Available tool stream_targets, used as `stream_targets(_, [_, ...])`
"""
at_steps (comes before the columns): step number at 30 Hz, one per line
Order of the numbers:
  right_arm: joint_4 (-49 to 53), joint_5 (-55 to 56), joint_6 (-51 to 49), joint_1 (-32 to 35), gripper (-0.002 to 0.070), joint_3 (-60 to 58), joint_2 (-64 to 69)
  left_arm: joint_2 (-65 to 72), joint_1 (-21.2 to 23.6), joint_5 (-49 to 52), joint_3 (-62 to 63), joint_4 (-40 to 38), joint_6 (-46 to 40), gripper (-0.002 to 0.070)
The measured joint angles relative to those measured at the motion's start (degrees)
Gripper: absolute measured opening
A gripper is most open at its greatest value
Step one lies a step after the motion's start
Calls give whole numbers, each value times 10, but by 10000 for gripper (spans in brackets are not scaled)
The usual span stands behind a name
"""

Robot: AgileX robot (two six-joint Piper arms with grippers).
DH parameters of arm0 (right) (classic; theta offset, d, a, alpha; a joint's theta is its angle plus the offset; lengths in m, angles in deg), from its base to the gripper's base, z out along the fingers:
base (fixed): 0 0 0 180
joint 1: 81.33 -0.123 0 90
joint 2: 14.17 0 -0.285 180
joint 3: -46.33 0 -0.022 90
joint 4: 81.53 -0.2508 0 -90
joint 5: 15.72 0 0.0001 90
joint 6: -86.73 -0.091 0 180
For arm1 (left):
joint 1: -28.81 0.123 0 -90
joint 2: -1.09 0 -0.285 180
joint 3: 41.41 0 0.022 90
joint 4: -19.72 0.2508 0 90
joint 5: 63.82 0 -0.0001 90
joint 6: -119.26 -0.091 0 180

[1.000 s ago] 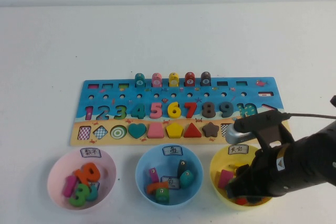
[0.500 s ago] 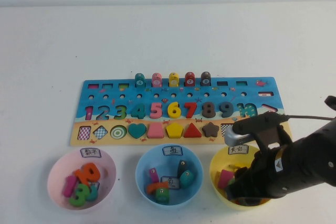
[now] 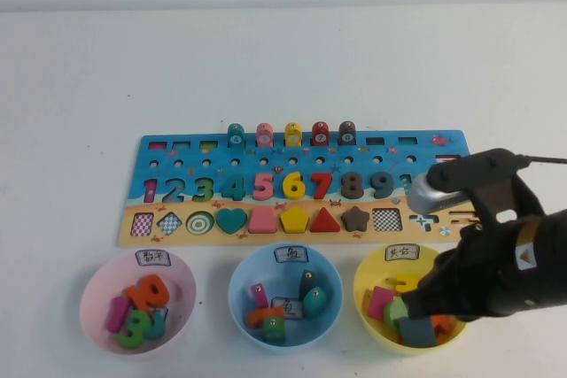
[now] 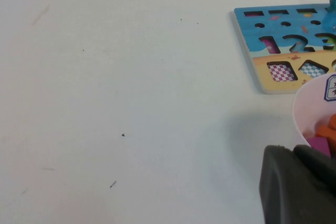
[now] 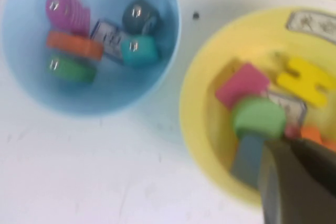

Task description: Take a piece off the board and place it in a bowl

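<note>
Up and back goes the right arm since a second ago, and now the checkered slot at the board's (image 3: 301, 188) right end is uncovered; the slate-blue piece (image 3: 416, 331) sits down inside the yellow bowl (image 3: 370, 285), resting against a green piece (image 3: 395, 311) and beside a pink block (image 3: 381, 300); it's off the board and landed; the right end effector (image 5: 294, 182) hangs just over the bowl's near side, and from the wrist camera its dark fingers look drawn together, clenched on nothing, with the piece lying just beside them; a yellow piece (image 5: 304, 80) lies deeper in that bowl; the blue bowl (image 3: 285, 294) in the middle holds its fish pegs, the pink bowl (image 3: 137, 298) on the left its numbers, all three lined up on the white worktop (image 3: 283, 68) in front of the board; over at the left, the left end effector (image 4: 299, 187) hovers by the pink bowl's rim, only a dark corner showing; whether it's released or clenched, I cannot tell.
</note>
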Motion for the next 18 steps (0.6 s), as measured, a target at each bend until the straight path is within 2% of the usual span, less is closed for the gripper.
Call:
stream_targets(7, [2,-86,1,0,-12,-11,-95,0,0,0,0,0,0,-4])
stream_targets(18, [5,-96,56,0,-15,-119,-259,0,0,0,0,0,0,-4])
